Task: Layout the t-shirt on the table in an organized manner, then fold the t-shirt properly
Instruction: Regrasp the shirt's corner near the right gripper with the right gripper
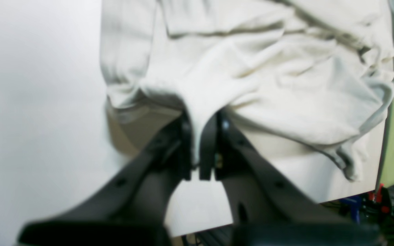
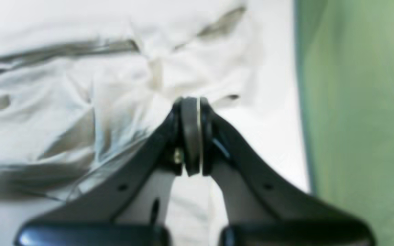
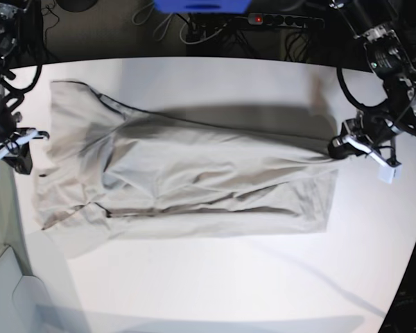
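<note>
Left claw (image 1: 198,150) — lower centre of the left wrist view; jaws clenched on a pinched ridge of the t-shirt (image 1: 251,75), cloth visibly caught between the pads. In the base view this claw (image 3: 338,148) sits at the right edge of the frame, at the garment's upper right corner.

Right claw (image 2: 191,136) — centre of the right wrist view; jaws pressed together, a thin pale line between the pads. Whether that is cloth cannot be told from the blurred picture, though the tips sit at the edge of the t-shirt (image 2: 97,95). In the base view this claw (image 3: 21,149) is at the left edge of the frame, beside the garment's left border.

T-shirt (image 3: 194,180) — light grey-beige, stretched lengthwise across the middle of the base view between the two claws; creased, with folds and a bunched area toward the left.

Bench (image 3: 229,277) — white, curved far edge; carries the t-shirt, bare surface below and above it.
</note>
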